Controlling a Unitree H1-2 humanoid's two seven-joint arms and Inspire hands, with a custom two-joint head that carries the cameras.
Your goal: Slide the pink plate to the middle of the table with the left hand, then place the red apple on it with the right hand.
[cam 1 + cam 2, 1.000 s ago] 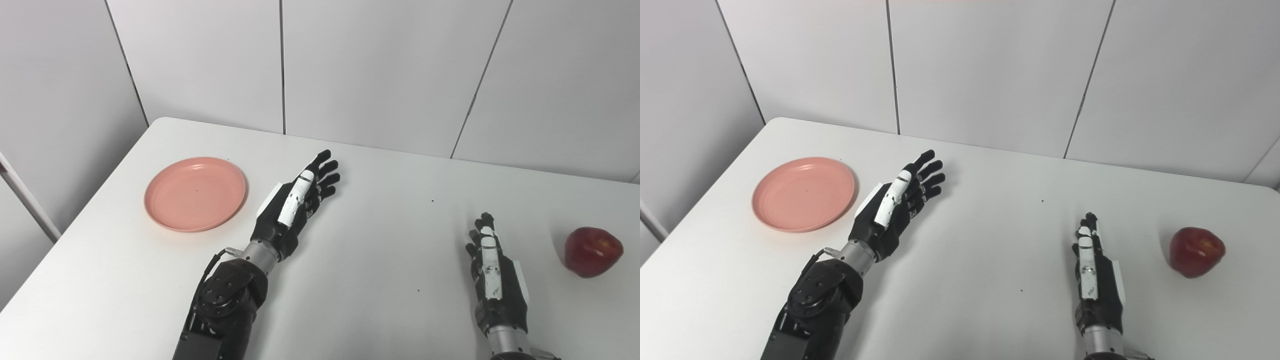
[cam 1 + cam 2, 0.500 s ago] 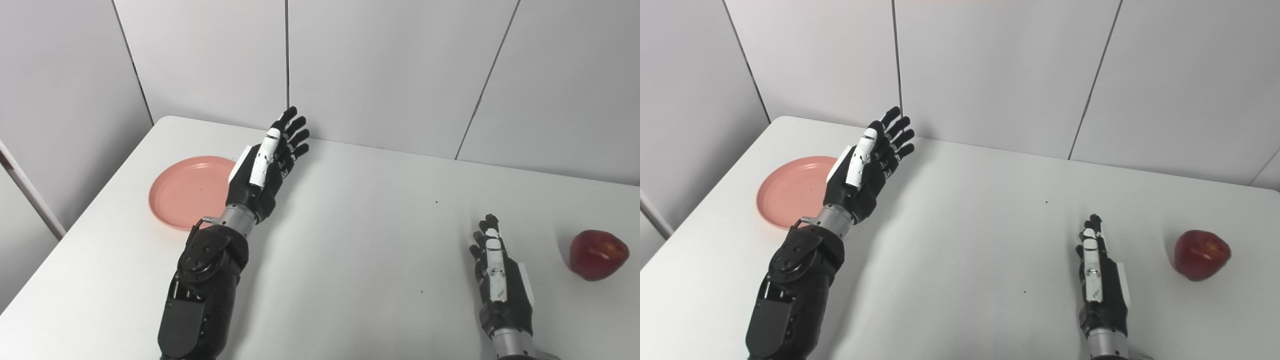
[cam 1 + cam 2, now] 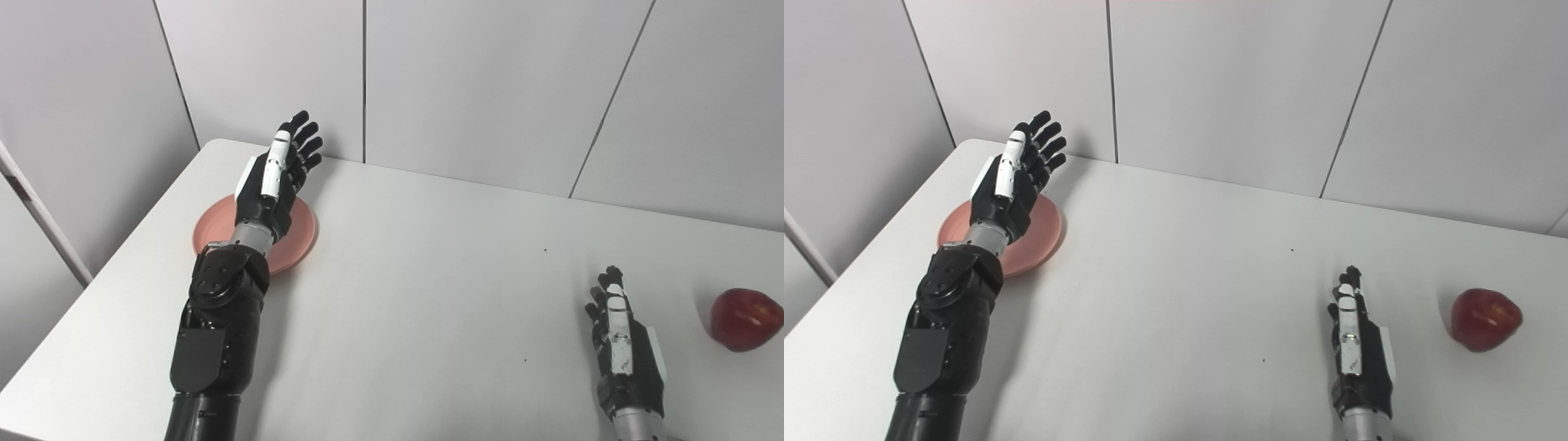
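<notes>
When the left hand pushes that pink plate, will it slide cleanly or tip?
The pink plate looks shallow, flat-based and rigid, so it will probably slide rather than tip. The white table looks smooth, so it should move with little drag. The low rim may let the open left hand, now above it, slip over.

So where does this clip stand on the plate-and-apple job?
Nothing is finished. The pink plate sits near the table's left far corner, not the middle. In hand: the left hand is open, raised above the plate, not seen touching it. Left: the slide, then the red apple, which lies untouched at the right beside the open right hand.
</notes>
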